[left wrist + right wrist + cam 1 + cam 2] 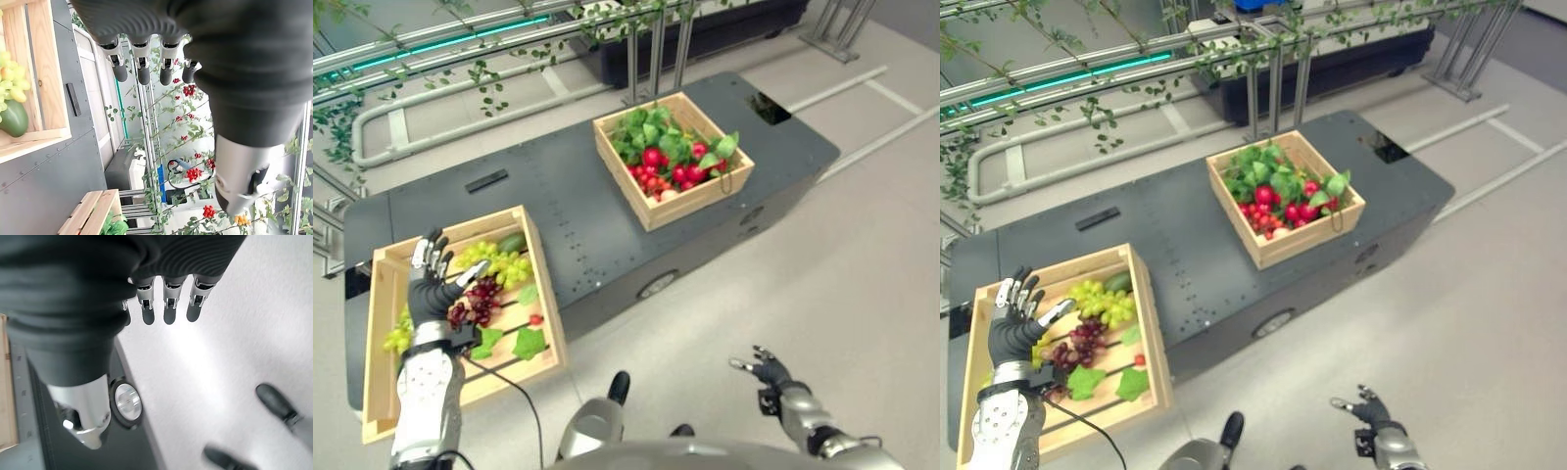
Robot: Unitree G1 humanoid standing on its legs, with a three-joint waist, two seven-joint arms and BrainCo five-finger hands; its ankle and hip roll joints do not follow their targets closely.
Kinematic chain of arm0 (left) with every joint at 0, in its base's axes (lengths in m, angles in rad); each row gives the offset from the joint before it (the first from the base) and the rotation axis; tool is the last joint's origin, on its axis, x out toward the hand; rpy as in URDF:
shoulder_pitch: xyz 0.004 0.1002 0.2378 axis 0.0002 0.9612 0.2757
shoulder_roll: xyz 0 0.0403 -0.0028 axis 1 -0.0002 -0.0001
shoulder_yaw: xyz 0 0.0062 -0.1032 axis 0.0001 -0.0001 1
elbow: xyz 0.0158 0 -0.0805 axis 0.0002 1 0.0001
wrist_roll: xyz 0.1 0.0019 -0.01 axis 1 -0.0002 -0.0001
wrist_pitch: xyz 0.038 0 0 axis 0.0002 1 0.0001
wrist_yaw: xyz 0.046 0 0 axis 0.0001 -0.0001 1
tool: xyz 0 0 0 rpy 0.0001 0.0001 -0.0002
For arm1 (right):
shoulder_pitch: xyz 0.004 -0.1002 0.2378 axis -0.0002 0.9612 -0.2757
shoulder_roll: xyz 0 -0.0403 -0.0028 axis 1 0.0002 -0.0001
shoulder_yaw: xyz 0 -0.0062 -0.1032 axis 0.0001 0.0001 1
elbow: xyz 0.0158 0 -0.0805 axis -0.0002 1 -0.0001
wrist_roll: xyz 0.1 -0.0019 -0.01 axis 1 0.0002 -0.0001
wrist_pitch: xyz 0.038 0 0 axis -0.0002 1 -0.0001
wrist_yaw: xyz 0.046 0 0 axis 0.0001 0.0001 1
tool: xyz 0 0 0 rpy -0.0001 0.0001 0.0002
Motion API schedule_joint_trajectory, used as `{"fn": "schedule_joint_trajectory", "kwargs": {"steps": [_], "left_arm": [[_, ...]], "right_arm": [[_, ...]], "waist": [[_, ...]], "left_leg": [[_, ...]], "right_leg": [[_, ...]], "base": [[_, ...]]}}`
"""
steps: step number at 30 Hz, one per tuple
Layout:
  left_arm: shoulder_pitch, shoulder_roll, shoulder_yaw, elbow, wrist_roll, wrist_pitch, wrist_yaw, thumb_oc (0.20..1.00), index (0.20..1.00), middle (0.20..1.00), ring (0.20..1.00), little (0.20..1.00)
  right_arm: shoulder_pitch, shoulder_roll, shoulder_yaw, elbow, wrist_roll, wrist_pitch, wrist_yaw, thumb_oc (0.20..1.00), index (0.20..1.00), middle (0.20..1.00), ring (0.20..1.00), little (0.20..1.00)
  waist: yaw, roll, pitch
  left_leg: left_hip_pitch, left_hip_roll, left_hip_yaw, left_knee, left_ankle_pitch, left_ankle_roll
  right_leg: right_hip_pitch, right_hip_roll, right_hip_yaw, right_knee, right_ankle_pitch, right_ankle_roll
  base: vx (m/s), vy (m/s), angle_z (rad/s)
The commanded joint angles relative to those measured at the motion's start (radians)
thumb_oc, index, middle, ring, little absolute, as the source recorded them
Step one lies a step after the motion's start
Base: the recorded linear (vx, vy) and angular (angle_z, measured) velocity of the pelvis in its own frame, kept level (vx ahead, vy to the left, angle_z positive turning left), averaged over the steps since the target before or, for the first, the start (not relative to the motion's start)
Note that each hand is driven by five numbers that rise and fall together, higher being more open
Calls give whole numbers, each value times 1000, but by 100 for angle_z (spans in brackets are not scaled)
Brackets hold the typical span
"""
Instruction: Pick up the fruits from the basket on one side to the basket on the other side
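Hovering open-fingered over the near left crate (540,294), the left hand (433,284) holds nothing; it should drop straight onto the dark grapes (478,302) just beside it and close round the bunch, not the leaves (514,343). The right hand (766,372) hangs relaxed and empty over the floor, near right. Green grapes (501,262) lie just beyond. Far right on the dark platform (578,211), the second crate (705,194) is packed with red fruit (668,168), leaving little room.

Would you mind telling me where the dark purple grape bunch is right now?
In the left eye view the dark purple grape bunch lies in the near wooden crate on the robot's left, just below the green grapes, beside the open left robot hand.
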Motion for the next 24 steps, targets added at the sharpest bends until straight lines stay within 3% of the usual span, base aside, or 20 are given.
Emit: {"fn": "schedule_joint_trajectory", "kwargs": {"steps": [1,5,12,17,24], "left_arm": [[-35,7,-5,-74,-23,-60,5,1000,1000,1000,1000,1000],[-38,5,-8,-81,-12,-54,-1,1000,1000,1000,1000,1000],[-45,9,-11,-81,9,-47,2,1000,1000,1000,1000,1000],[-37,24,-1,-82,36,-37,-2,1000,1000,1000,1000,1000],[-25,42,23,-96,63,-31,-4,1000,1000,1000,1000,1000]], "right_arm": [[-61,-18,-27,-1,-1,-28,-22,1000,1000,1000,1000,1000],[-26,-20,-67,28,0,-24,-26,1000,1000,1000,1000,1000],[20,-17,-114,35,16,-20,-30,1000,1000,1000,1000,1000],[37,-2,-156,45,37,-20,-40,1000,1000,1000,1000,1000],[61,32,-173,39,23,-9,-30,1000,1000,1000,1000,1000]], "waist": [[15,21,-27],[-6,-3,-41],[-42,-3,-73],[-39,1,-96],[-35,-8,-101]], "left_leg": [[-36,118,-31,74,92,-76],[18,119,-5,178,1,-70],[93,86,3,152,-57,-61],[106,50,9,43,-48,-32],[113,-34,-18,28,-81,32]], "right_leg": [[-50,-27,34,-1,-14,78],[-60,-52,-33,1,2,64],[-31,-64,-122,7,4,52],[-12,-86,-155,15,30,67],[-3,-182,-196,78,62,103]], "base": [[-84,-122,72],[-64,-66,81],[12,41,111],[15,161,63],[-3,220,11]]}}
